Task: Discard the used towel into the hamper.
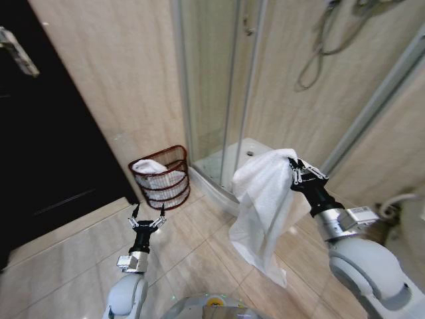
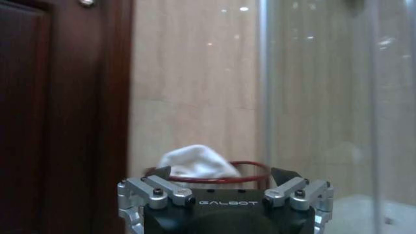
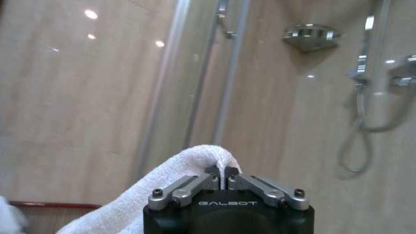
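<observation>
While my right gripper pinches the towel by its top edge so it hangs clear of the floor, the hamper waits by the wall, just ahead of my open, empty left gripper.

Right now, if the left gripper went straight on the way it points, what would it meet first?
Probably the hamper with white cloth inside; the open left gripper points straight at it, though depth is unclear.
</observation>
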